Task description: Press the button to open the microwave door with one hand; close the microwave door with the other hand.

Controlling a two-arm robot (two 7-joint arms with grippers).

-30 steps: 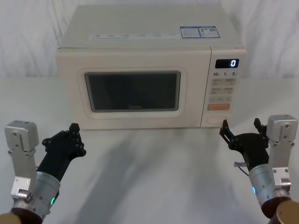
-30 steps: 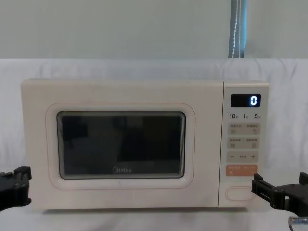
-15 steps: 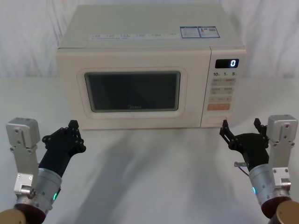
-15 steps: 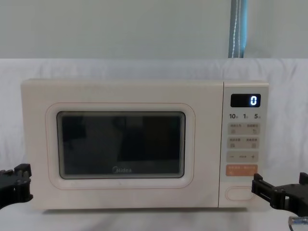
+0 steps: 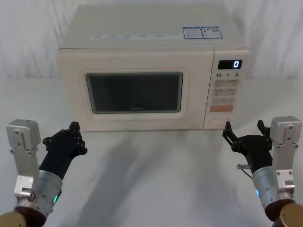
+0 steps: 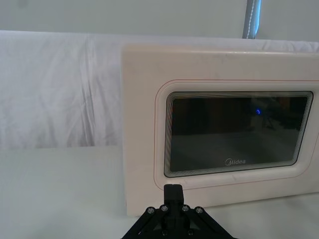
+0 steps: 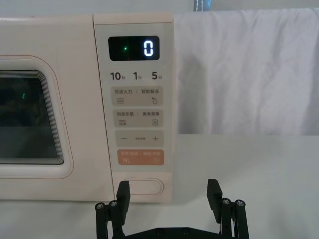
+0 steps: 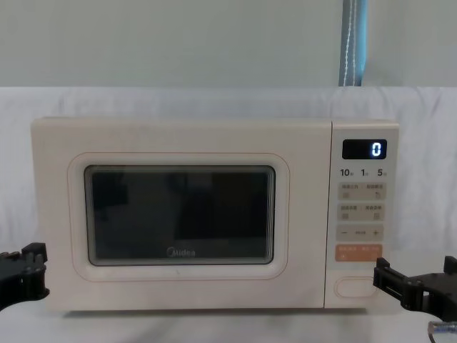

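The microwave door [image 5: 134, 91] sits flush and closed, with the button [image 5: 221, 121] at the foot of the control panel [image 5: 227, 92]. The right gripper [image 5: 244, 131] hovers just before the button, fingers spread, grasping nothing. The left gripper [image 5: 65, 142] hangs clenched and empty near the door's lower left corner.
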